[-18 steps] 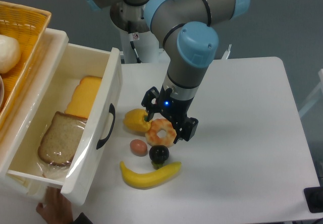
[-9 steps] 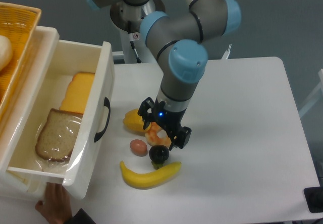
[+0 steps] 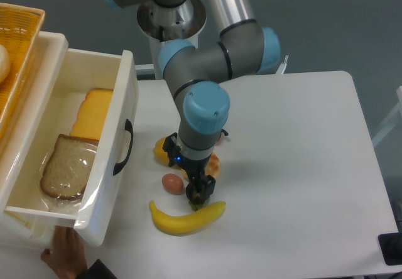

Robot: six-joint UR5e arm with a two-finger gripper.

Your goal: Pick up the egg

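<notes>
The egg (image 3: pixel 172 183) is small, tan and oval, and lies on the white table between the lemon (image 3: pixel 161 153) and the banana (image 3: pixel 186 217). My gripper (image 3: pixel 183 169) hangs over the cluster of food, just right of and above the egg, with its jaws apart and nothing held. One fingertip (image 3: pixel 196 190) is still well above the round black fruit (image 3: pixel 200 197) and hides most of it. The frosted donut (image 3: pixel 214 165) is mostly hidden behind the wrist.
An open white drawer (image 3: pixel 119 112) at the left holds a bread slice (image 3: pixel 66 167) and cheese slices (image 3: pixel 93 114). A person's hand (image 3: pixel 63 257) holds its lower corner. A yellow basket (image 3: pixel 22 46) stands behind the drawer.
My gripper has moved left and down across the donut toward the egg and has turned about its axis. The drawer has shifted slightly left.
</notes>
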